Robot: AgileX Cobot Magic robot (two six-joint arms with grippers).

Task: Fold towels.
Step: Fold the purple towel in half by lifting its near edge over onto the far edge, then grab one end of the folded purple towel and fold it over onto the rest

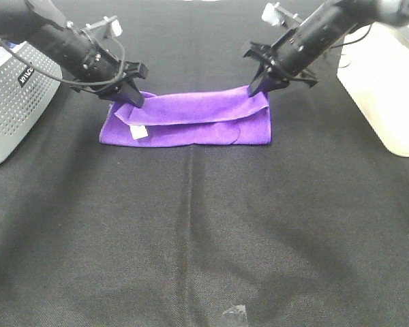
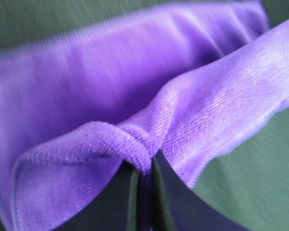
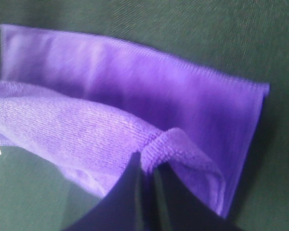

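Observation:
The purple towel (image 1: 191, 119) lies on the black table, its far edge doubled over toward the near edge, with a small white tag (image 1: 138, 131) at the left. My left gripper (image 1: 131, 96) is shut on the towel's left far corner; the pinched fabric shows in the left wrist view (image 2: 139, 149). My right gripper (image 1: 260, 86) is shut on the right far corner, which shows in the right wrist view (image 3: 164, 144). Both hold the folded-over layer slightly above the lower layer (image 3: 183, 96).
A grey perforated basket (image 1: 13, 102) stands at the left edge. A cream-white box (image 1: 388, 82) stands at the right edge. The black tablecloth (image 1: 204, 238) stretches toward the front, with small bits of tape near the front edge (image 1: 235, 313).

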